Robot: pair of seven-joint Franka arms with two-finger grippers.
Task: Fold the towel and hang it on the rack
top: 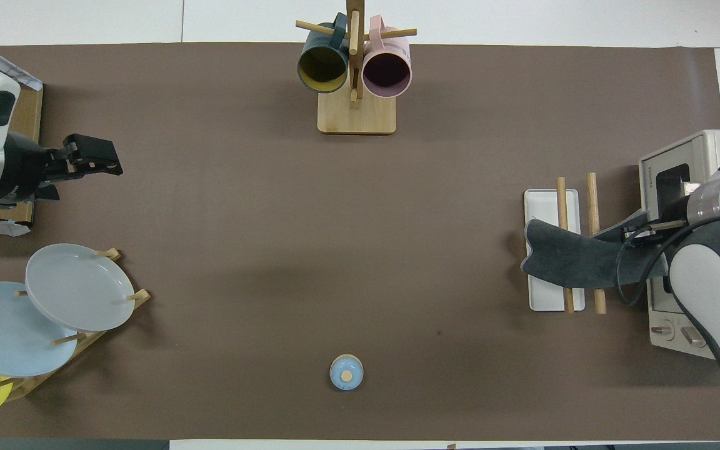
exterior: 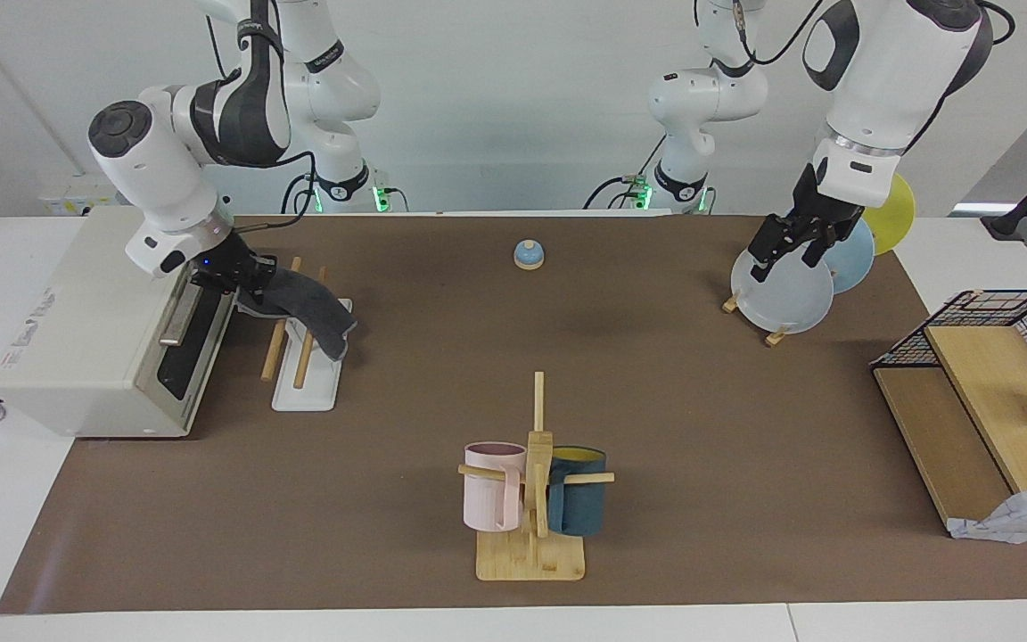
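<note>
The towel (exterior: 310, 310) (top: 569, 256), dark grey face up, lies draped across the two wooden rods of the rack (exterior: 304, 388) (top: 547, 206). One end hangs down over the white base toward the table's middle. Its other end is pinched in my right gripper (exterior: 242, 272) (top: 644, 228), which is shut on the towel's edge just above the gap between the rack and the oven door. My left gripper (exterior: 783, 259) (top: 110, 164) hangs open and holds nothing, up in the air between the plate stand and the wooden shelving at the left arm's end of the table.
A toaster oven (exterior: 94, 330) stands right beside the rack. A mug tree (exterior: 531, 481) with two mugs is farthest from the robots. Three plates lean in a stand (exterior: 785, 285). A small blue bell (exterior: 528, 255) sits near the robots. A wire basket on wooden shelving (exterior: 995, 374) is at the left arm's end.
</note>
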